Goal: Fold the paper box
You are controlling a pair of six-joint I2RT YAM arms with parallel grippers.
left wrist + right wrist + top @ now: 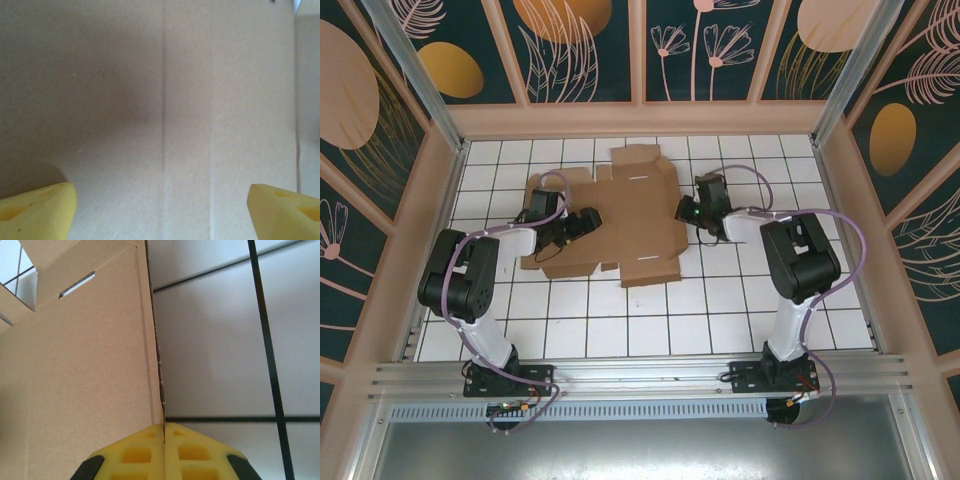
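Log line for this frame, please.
flat brown cardboard paper box: unfolded on white tiled table | left hand: open over it | right hand: shut on box edge

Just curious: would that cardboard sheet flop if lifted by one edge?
The paper box probably hinges at its pressed creases, staying stiff between. Being a thin sheet, it is likely light and slides easily on the smooth tiles.

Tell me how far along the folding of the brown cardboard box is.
Barely started. Done: nothing visibly; the brown die-cut cardboard sheet lies mostly flat on the white tiled table. In hand: the right gripper is shut on its right edge; the left gripper hovers open over a creased panel. Remaining: every fold.
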